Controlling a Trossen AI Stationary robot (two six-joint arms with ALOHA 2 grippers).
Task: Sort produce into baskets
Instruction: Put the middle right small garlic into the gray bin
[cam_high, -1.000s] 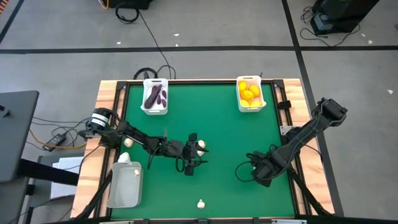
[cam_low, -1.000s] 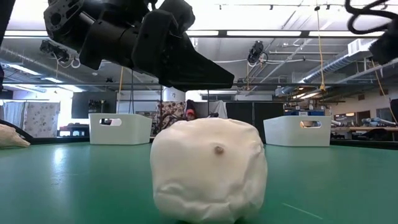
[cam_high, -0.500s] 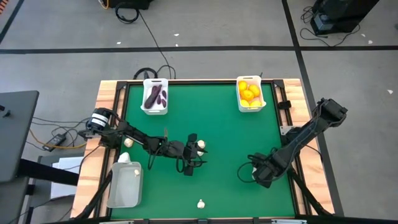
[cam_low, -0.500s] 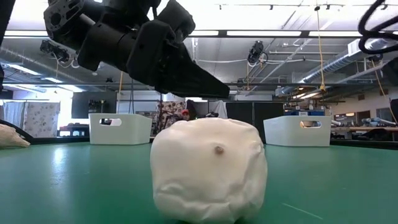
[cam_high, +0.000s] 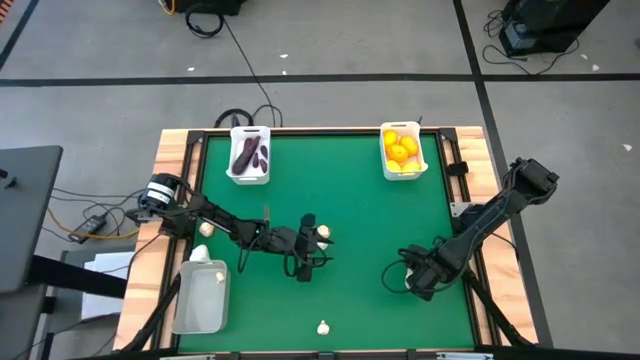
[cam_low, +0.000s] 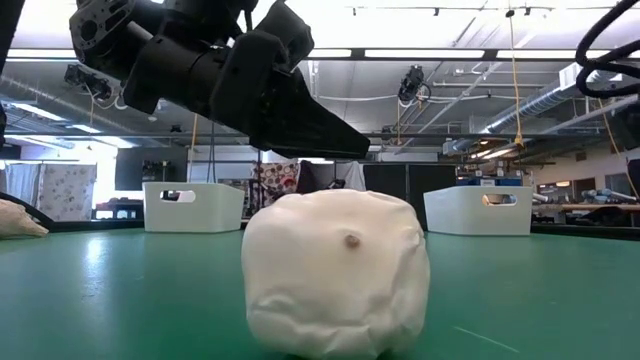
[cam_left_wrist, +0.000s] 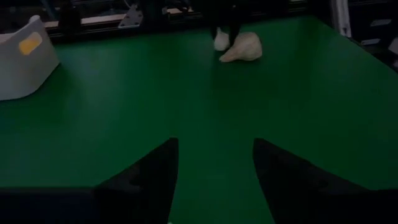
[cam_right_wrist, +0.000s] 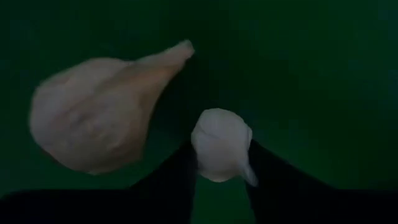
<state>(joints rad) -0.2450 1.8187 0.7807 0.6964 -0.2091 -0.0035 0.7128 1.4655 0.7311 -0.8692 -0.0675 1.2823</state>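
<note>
- Table surface (cam_high: 350, 200): plain green, with a light wood border.
- Far-left basket (cam_high: 249, 155): white, contents dark purple.
- Far-right basket (cam_high: 402, 151): white, contents yellow and orange.
- Near-left basket (cam_high: 201, 297): translucent grey-white.
- Garlic bulb (cam_high: 323, 327) at near edge: off-white.
- Both arms: black.

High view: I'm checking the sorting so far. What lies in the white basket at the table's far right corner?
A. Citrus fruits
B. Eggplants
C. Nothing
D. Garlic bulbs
A: round yellow and orange citrus fruits fill that white basket, while the eggplants lie in the other far basket.
</note>
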